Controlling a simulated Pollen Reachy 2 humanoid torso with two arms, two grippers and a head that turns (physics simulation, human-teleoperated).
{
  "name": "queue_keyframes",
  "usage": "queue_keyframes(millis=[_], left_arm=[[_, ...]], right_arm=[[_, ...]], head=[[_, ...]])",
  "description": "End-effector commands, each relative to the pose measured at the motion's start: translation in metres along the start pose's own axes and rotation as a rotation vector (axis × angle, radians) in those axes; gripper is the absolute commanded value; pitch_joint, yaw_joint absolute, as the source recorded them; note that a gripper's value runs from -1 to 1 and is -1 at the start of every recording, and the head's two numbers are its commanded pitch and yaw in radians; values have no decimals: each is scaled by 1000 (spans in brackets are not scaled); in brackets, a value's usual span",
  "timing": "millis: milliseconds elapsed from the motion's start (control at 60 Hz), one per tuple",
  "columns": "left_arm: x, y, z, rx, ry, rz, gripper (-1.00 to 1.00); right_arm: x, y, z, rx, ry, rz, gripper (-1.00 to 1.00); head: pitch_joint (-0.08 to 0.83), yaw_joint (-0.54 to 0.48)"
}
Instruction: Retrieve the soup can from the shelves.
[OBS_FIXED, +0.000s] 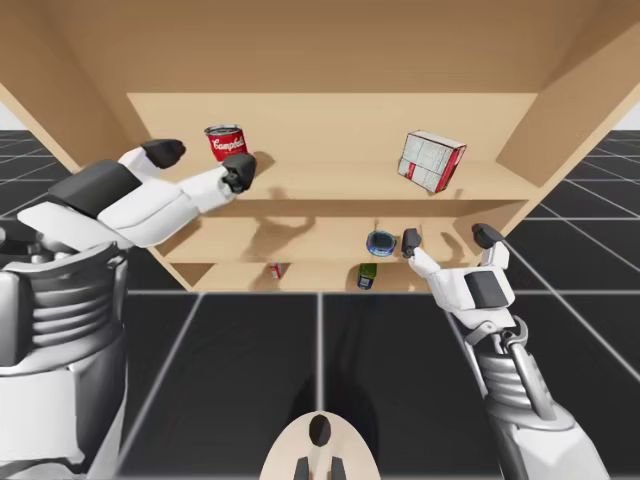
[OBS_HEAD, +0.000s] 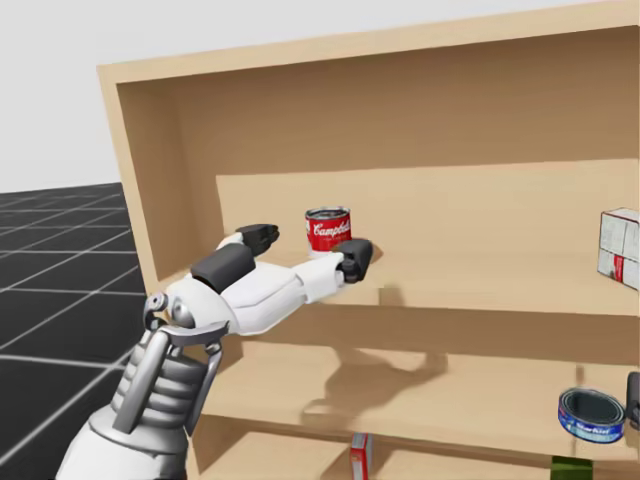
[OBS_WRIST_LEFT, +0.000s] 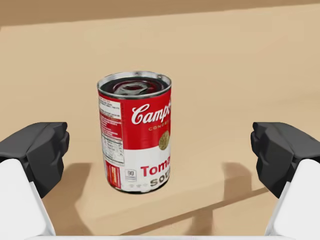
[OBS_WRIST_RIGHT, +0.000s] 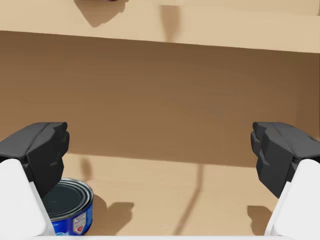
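From above, the shelves (OBS_FIXED: 330, 180) stand open toward the robot. The soup can (OBS_FIXED: 226, 142) stands upright on the top board, near its left end. The left hand (OBS_FIXED: 202, 162) is at that board's front edge with its fingers spread wide, one on each side of the can and neither touching it. A box (OBS_FIXED: 432, 160) sits tilted near the right end of the same board. On the middle board lies a blue can (OBS_FIXED: 380, 243). The right hand (OBS_FIXED: 448, 238), also spread open and holding nothing, is just beside it, toward the board's right end. On the bottom board are a small red-and-white box (OBS_FIXED: 276, 270) and a green item (OBS_FIXED: 367, 276), well apart.

From the head, the soup can (OBS_HEAD: 328, 230) stands on the top board of the shelves (OBS_HEAD: 480, 290), with the left hand (OBS_HEAD: 308, 247) open around it. The box (OBS_HEAD: 621, 246) sits at the right end, and the blue can (OBS_HEAD: 591, 415) and small red-and-white box (OBS_HEAD: 360, 455) lie lower down.

From the left wrist, the soup can (OBS_WRIST_LEFT: 135, 132) stands upright ahead of the left hand (OBS_WRIST_LEFT: 160, 150). It lies between the lines of the fingers (OBS_WRIST_LEFT: 37, 150), nearer the left one, with clear gaps on both sides.

From the right wrist, the right hand (OBS_WRIST_RIGHT: 160, 150) gapes open toward the middle board. The blue can (OBS_WRIST_RIGHT: 70, 207) lies by its left finger, and whether they touch cannot be told.
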Motion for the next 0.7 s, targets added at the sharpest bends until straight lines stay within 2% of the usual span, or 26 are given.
queue_keyframes(millis=[17,167,383,667,683,700], left_arm=[[-4,11,-33,144,195,28,-1000],[-10,19,-62,170,223,54,-1000],[-25,22,-93,208,262,50,-1000],[-30,15,-114,248,262,9,-1000],[-30,14,-114,250,258,3,-982],[-30,13,-114,271,246,-13,-501]], right_arm=[[0,0,0,-3,1,-8,-1000],[0,-1,0,-6,1,-11,-1000],[-1,-2,-1,-8,2,-13,-1000],[-1,-4,-1,-8,3,-15,-1000],[-1,-4,-1,-8,3,-16,-1000],[-1,-4,-1,-7,3,-15,-1000]], head=[[158,281],[165,277],[173,274],[181,270],[181,270],[181,270]])
